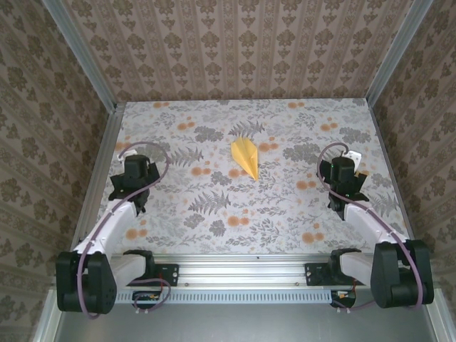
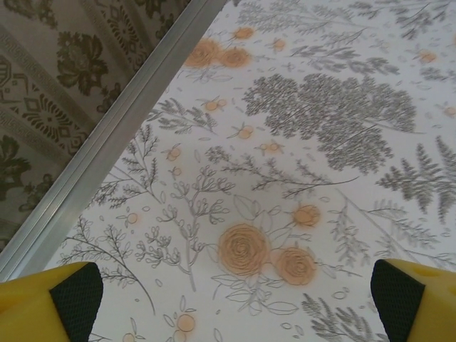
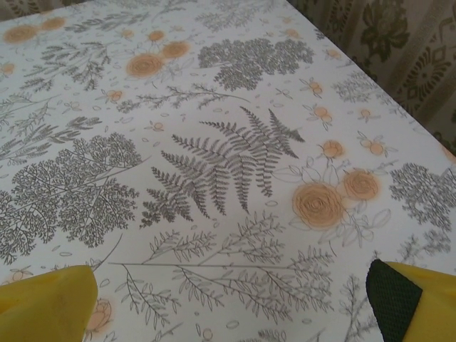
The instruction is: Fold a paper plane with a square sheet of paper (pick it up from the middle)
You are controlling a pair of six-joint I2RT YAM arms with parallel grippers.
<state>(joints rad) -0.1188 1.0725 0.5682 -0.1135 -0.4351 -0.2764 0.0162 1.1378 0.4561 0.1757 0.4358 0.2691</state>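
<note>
The paper plane [image 1: 246, 157] lies flat on the floral table near its middle, a narrow yellow dart with visible creases, its point toward the near right. My left gripper [image 1: 132, 187] hovers at the table's left side, well apart from the plane. In the left wrist view its yellow fingers [image 2: 50, 303] stand wide, with bare tablecloth between them. My right gripper [image 1: 346, 182] hovers at the right side, equally far from the plane. Its fingertips [image 3: 420, 303] are spread wide over the fern print, holding nothing.
An aluminium frame rail [image 2: 107, 139] runs along the table's left edge close to the left gripper. Patterned walls [image 1: 228, 50] enclose the back and both sides. The floral tablecloth [image 1: 214, 214] covers the table between the arms.
</note>
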